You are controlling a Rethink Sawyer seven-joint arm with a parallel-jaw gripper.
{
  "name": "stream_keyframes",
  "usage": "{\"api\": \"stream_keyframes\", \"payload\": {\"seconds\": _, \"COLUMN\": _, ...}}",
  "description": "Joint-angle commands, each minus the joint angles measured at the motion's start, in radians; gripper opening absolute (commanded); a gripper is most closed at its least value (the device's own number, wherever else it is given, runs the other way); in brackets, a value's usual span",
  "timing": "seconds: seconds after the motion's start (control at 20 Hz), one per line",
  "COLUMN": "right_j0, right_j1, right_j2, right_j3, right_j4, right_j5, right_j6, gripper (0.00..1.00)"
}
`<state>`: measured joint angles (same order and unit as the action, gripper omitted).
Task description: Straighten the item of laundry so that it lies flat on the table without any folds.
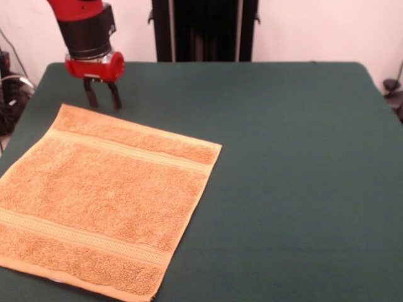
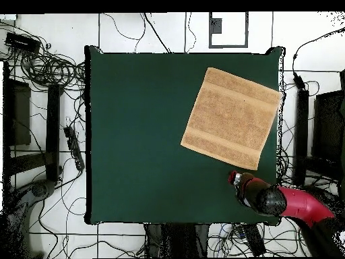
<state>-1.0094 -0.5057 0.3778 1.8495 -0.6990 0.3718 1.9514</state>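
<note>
The orange-tan towel [image 1: 107, 195] lies spread flat on the dark green table [image 1: 289, 163], at the front view's lower left, with no folds showing. Its two woven bands run along opposite edges. In the overhead view the towel [image 2: 231, 117] sits at the table's [image 2: 135, 135] upper right, slightly rotated. My gripper [image 1: 103, 98] hangs just past the towel's far edge, near its far left corner. Its two black fingers [image 1: 92, 94] stand apart and hold nothing. In the overhead view the gripper [image 2: 234, 179] is just below the towel's lower right corner.
The robot's black pedestal [image 1: 204, 30] stands at the table's far side. Cables [image 2: 47, 67] and dark equipment lie on the floor around the table. The towel's near left part reaches the table's edge in the front view.
</note>
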Motion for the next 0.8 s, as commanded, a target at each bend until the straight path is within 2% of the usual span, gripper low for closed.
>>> {"api": "stream_keyframes", "payload": {"seconds": 0.05, "right_j0": 0.060, "right_j1": -0.134, "right_j2": 0.027, "right_j3": 0.000, "right_j4": 0.073, "right_j5": 0.060, "right_j6": 0.043, "gripper": 1.00}}
{"api": "stream_keyframes", "payload": {"seconds": 0.15, "right_j0": 0.043, "right_j1": -0.222, "right_j2": 0.054, "right_j3": 0.042, "right_j4": 0.122, "right_j5": 0.126, "right_j6": 0.014, "gripper": 1.00}}
{"api": "stream_keyframes", "payload": {"seconds": 0.25, "right_j0": 0.026, "right_j1": -0.266, "right_j2": 0.079, "right_j3": 0.055, "right_j4": 0.162, "right_j5": 0.173, "right_j6": -0.021, "gripper": 1.00}}
{"api": "stream_keyframes", "payload": {"seconds": 0.4, "right_j0": 0.025, "right_j1": -0.281, "right_j2": 0.078, "right_j3": 0.050, "right_j4": 0.174, "right_j5": 0.190, "right_j6": -0.048, "gripper": 1.00}}
{"api": "stream_keyframes", "payload": {"seconds": 0.8, "right_j0": 0.049, "right_j1": -0.244, "right_j2": 0.036, "right_j3": 0.028, "right_j4": 0.145, "right_j5": 0.128, "right_j6": -0.016, "gripper": 1.00}}
